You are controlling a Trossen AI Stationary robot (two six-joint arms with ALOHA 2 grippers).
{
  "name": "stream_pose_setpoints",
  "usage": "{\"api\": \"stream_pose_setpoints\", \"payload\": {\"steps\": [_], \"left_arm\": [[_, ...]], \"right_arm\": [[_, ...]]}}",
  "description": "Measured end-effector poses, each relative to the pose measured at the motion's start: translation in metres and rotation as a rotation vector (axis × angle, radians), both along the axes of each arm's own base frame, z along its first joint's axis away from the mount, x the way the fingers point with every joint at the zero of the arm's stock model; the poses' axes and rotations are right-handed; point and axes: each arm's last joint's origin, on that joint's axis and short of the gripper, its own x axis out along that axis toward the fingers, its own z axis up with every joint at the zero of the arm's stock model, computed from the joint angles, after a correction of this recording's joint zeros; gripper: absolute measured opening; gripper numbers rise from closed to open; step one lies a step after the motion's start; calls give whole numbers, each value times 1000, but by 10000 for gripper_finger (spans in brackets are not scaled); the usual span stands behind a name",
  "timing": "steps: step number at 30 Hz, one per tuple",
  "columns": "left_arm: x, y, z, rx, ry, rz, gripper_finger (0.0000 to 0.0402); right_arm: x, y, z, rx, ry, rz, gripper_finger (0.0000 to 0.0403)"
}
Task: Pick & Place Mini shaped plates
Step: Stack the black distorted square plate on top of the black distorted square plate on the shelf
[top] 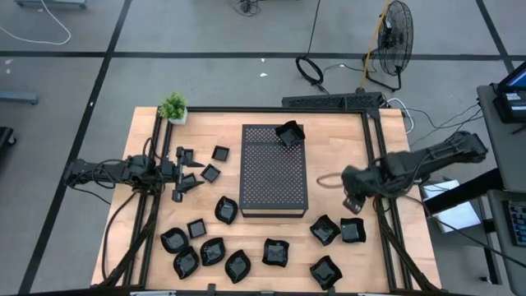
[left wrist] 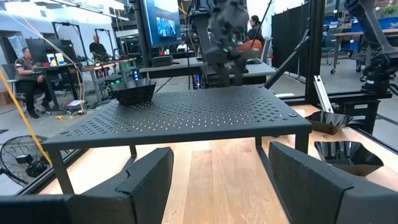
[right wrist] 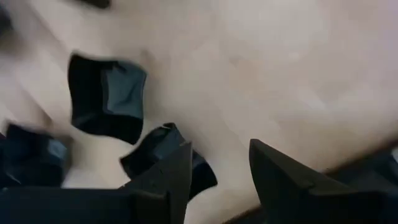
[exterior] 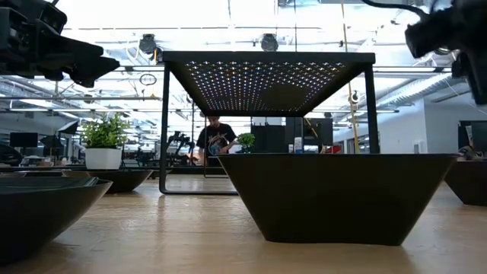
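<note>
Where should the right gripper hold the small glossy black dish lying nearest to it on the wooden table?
Probably the raised rim of the small glossy black dish, coming from above: it sits upright on the wooden table with thin flaring walls. The right gripper hangs open close by, so one finger could go inside.

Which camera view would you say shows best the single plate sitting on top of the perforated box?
The high view: the plate sits whole at the perforated box's far right corner. The left wrist view shows it side-on; the low and right wrist views do not show it.

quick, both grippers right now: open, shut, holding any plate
Left gripper: open, holding nothing, facing the perforated box.
Right gripper: open, empty, above the mini plates on the table.
</note>
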Motion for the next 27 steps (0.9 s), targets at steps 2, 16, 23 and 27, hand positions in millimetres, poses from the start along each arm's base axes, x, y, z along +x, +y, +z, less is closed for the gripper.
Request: {"api": "stream_pose_setpoints", "payload": {"steps": [2,16,23,27], "left_arm": [[0,0,0,0,0,0,269],[0,0,0,0,0,0,269],[0,0,0,0,0,0,269],[0,0,0,0,0,0,269]], "right_arm": [[1,7,-15,5,-35,67,155],[-11,33,-63,27,-92,277,156],[-17,40,-82,31,-92,328,147],[-20,39,-89,22,-69,329,132]]}}
